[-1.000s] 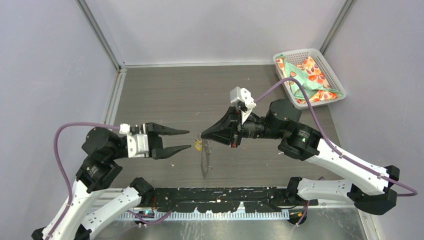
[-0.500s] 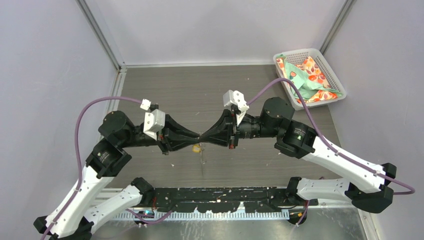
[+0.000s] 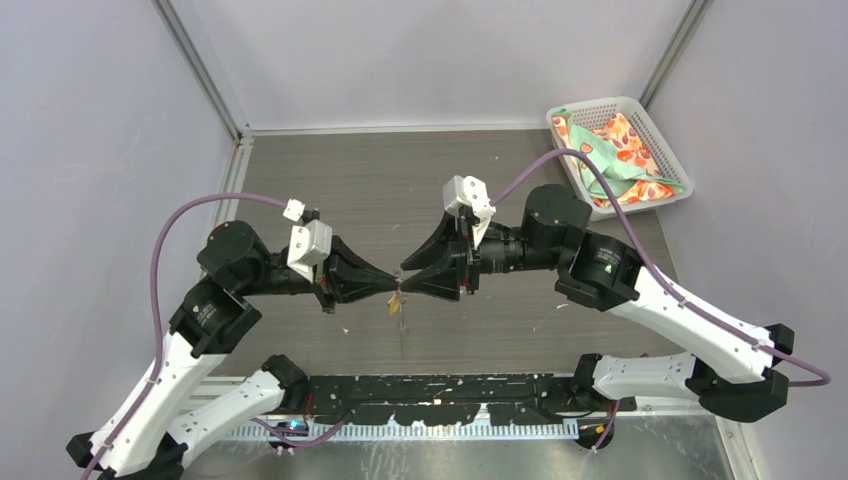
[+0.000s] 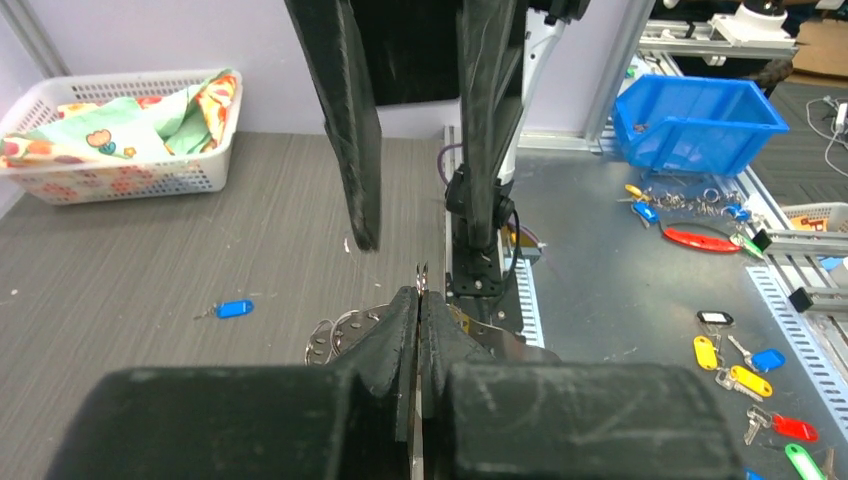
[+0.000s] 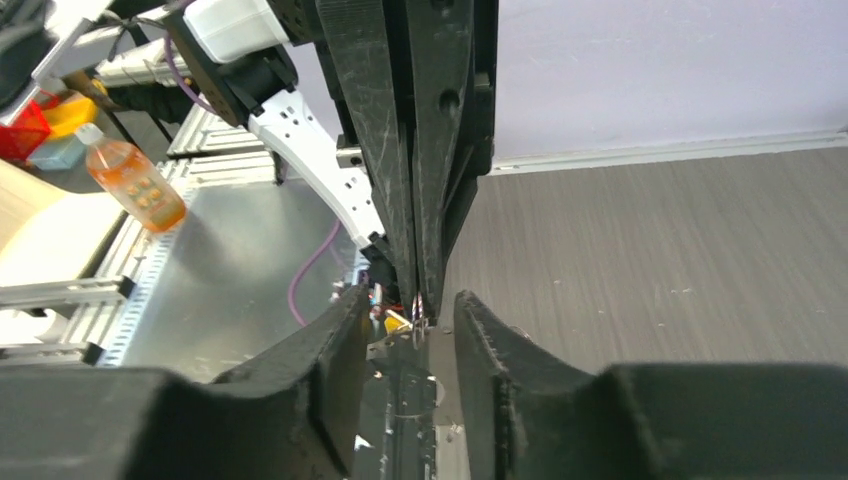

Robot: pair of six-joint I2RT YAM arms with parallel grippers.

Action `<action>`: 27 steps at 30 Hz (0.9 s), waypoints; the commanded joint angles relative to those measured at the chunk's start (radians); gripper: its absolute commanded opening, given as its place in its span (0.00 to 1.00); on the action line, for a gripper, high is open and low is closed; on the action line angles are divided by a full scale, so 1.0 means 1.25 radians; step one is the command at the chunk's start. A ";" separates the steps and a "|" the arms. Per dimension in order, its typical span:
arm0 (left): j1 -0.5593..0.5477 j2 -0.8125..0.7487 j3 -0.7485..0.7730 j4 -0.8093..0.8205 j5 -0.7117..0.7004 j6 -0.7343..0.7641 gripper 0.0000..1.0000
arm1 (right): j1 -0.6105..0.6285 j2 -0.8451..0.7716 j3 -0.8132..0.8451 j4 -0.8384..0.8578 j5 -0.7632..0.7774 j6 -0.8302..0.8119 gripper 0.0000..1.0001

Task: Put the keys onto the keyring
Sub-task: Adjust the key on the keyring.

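l gripper (image 4: 418, 295) is pinching keyring (image 4: 421, 275) over table's (image 3: 300, 170) front-middle, yellow key (image 3: 396, 304) dangling, r gripper (image 5: 410, 300) gaping round it for handover.

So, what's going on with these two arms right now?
The two arms meet tip to tip above the table. The left gripper has its jaws shut on the keyring, at what looks like its metal fitting, with the yellow key dangling just below. The right gripper has its jaws open around that spot, gripping nothing. The blue key lies on the table, not yet threaded on.
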 commanded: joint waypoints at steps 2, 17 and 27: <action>-0.003 0.018 0.057 -0.064 0.033 0.056 0.00 | 0.001 0.047 0.210 -0.292 0.027 -0.103 0.48; -0.004 0.112 0.150 -0.218 0.079 0.167 0.00 | 0.000 0.269 0.535 -0.704 0.011 -0.240 0.37; -0.003 0.112 0.145 -0.193 0.092 0.161 0.00 | 0.001 0.286 0.531 -0.703 0.000 -0.245 0.24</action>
